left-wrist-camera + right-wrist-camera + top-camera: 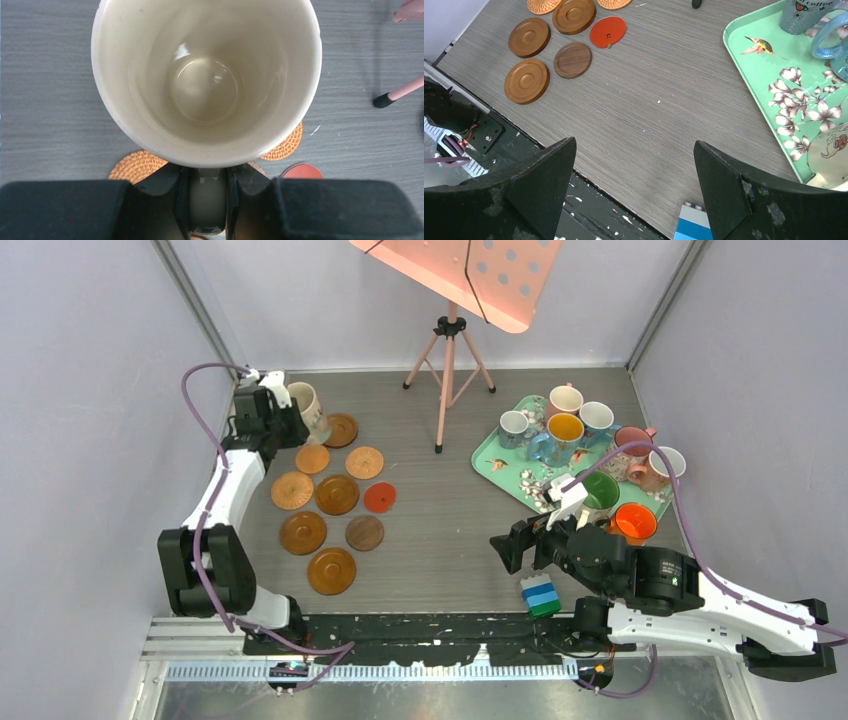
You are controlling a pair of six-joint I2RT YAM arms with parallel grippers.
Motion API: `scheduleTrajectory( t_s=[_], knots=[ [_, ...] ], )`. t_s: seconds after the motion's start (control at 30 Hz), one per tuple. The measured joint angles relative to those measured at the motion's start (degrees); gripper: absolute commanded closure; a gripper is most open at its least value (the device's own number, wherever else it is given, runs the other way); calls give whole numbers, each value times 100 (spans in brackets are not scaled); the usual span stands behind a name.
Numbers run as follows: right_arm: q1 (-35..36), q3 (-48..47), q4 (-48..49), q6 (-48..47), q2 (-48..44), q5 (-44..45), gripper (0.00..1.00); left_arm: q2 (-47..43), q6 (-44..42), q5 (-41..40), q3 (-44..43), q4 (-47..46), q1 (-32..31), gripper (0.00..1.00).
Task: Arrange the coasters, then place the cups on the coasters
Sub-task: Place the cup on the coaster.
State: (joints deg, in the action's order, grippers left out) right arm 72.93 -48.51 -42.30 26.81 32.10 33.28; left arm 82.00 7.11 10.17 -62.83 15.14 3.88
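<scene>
- Cream ceramic is filling the left wrist view: we are looking straight down into the cream mug (205,80), and woven tan coasters are peeking out from under its rim.
- The left gripper (207,200) is pinching the mug's handle between nearly closed fingers, with the mug's body just beyond the fingertips.
- From above, this mug (308,408) is being held over the far-left end of the bench (440,530), just beside a brown wooden coaster (341,430). It is clear of the surface.
- The nine coasters (337,494) are lying flat in a loose cluster on the left half of the bench, with the red coaster (379,497) on its right edge.
- The mint floral tray (497,455) is holding the other cups (565,428) crowded upright together. One is showing a green inside (600,490) and another an orange inside (634,522).
- The left arm is reaching far forward along the left wall, with its wrist turned in toward the coasters.
- The right gripper (635,145) is spreading its fingers wide with nothing between them, over bare bench between the coasters and the tray.
- The right arm is lying low along the near edge, bending leftward, with its gripper (508,546) high over the bench near a blue-and-white block (541,595).
</scene>
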Motion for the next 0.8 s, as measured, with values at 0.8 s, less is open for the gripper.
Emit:
scheduleTrajectory(
  t_s=[0.8],
  knots=[
    [0, -2, -22, -20, 297, 122, 5, 1950, -173, -39, -1423, 66, -632, 100]
  ],
)
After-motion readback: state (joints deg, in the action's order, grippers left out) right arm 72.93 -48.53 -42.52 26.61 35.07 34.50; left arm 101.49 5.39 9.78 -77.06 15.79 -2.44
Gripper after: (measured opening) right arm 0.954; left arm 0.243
